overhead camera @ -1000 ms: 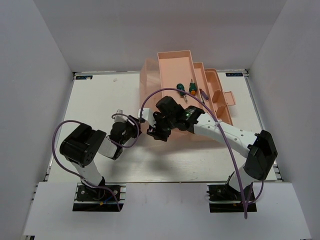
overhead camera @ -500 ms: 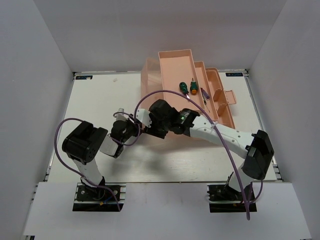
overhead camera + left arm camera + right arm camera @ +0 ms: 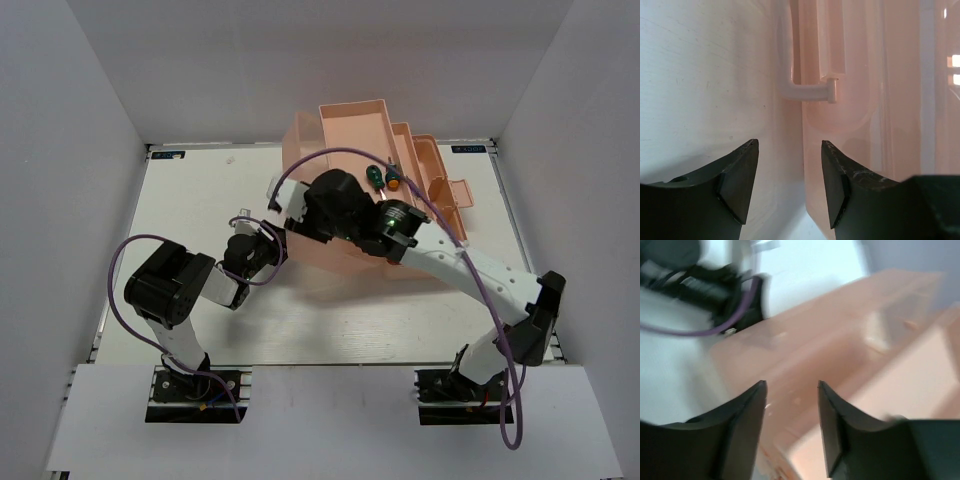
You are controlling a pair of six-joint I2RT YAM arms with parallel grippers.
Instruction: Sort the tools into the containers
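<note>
The salmon-pink toolbox stands open at the back centre, its trays stepped to the right. Two stubby green-handled screwdrivers lie in a tray. My left gripper is open at the box's front left corner. In the left wrist view its jaws straddle the box's edge, below a pale handle. My right gripper hangs open and empty over the box's left part. Its wrist view is blurred, with the jaws above pink plastic. No hex keys or slim screwdrivers show.
The white table lies between grey walls. My right arm crosses over the toolbox's front. Purple cables loop off both arms. My left arm shows dark in the right wrist view.
My right arm has swung back and up over the toolbox, its gripper moving from the front left edge to above the left part. My left gripper stays near the box's corner.
</note>
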